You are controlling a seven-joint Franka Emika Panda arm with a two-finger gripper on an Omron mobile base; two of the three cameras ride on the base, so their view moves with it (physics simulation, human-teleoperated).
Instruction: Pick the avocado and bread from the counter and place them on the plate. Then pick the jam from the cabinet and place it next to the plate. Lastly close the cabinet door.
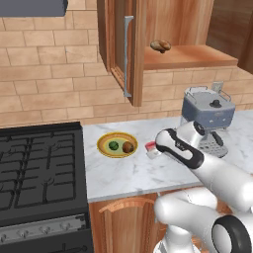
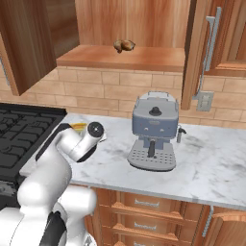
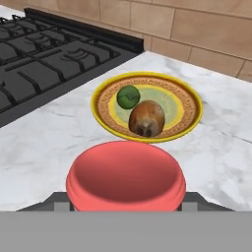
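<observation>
**Jam coming down beside the loaded plate; door not yet closed**

Left base view: the plate [image 1: 117,145] is sitting on the counter [image 1: 128,170], just right of the black stove [image 1: 39,168]. The avocado [image 1: 113,145] and the bread [image 1: 128,147] are both lying on it, side by side. The gripper [image 1: 153,149] is hovering just right of the plate with the jam [image 1: 150,146] showing red at its tip. Above the plate, the cabinet door [image 1: 121,49] is standing open, its grey bar handle facing out. A lumpy brown pastry [image 1: 160,46] is resting on the cabinet [image 1: 188,57] shelf.

Right base view: the arm is bending low toward the plate's edge [image 2: 78,126]; a coffee machine [image 2: 153,129] is standing well right of the plate.

Hand view: the jaws are closed on the jam [image 3: 126,174], its red lid bulging between the fingertips, near the plate rim [image 3: 147,138]. Whether it is touching the marble I cannot tell.

Judgement: avocado and bread done, jam fetched. Left: releasing the jam beside the plate, then shutting the door.
</observation>
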